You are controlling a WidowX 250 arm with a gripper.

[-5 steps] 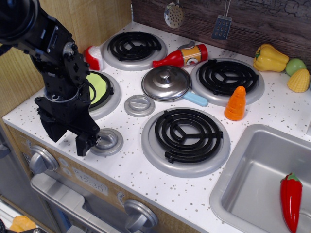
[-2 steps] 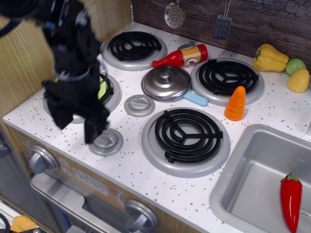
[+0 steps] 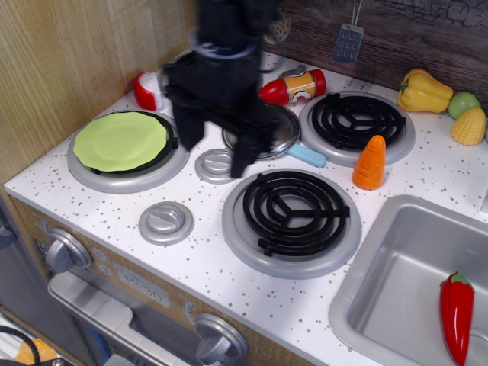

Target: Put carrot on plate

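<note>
The orange ridged carrot (image 3: 370, 162) stands upright on the speckled counter between the back right burner and the front right burner. The lime-green plate (image 3: 120, 141) lies on the front left burner, fully in view. My black gripper (image 3: 217, 156) hangs blurred above the middle of the stove, over the steel lid and the small knob disc, well left of the carrot and right of the plate. Its two fingers (image 3: 246, 156) are spread apart with nothing between them.
A steel pot lid (image 3: 282, 130) lies behind the gripper. A ketchup bottle (image 3: 293, 86) lies at the back. Yellow pepper (image 3: 423, 91), corn (image 3: 469, 126) and a green fruit sit far right. A red chili (image 3: 456, 314) lies in the sink (image 3: 396, 282).
The arm has swung from the front left corner up and to the right, now over the stove's middle. The plate it covered is fully uncovered. Carrot and plate have not moved.
</note>
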